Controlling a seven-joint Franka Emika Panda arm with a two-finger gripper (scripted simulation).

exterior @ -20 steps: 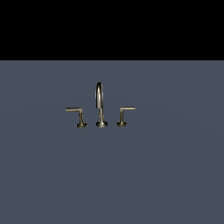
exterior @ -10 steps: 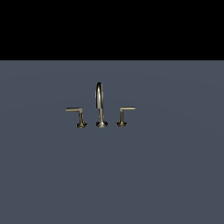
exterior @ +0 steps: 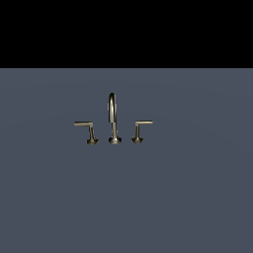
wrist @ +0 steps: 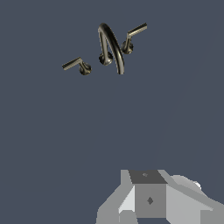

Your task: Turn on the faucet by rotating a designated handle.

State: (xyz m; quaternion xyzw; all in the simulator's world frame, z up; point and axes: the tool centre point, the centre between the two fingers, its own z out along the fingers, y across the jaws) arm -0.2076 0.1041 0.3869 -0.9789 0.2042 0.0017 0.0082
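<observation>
The brass-coloured faucet stands on a flat grey surface, its thin arched spout between two L-shaped levers. On the exterior view's left is the handle, whose bar is slightly longer than that of the twin lever. The wrist view shows the faucet far ahead, with one lever and the other lever either side of the spout; I cannot tell which has the longer bar. Only my gripper's grey body shows, well apart from the faucet. Its fingertips are out of sight. The exterior view shows no arm.
The grey surface spreads around the faucet on all sides. A black background fills the top of the exterior view. No other objects show.
</observation>
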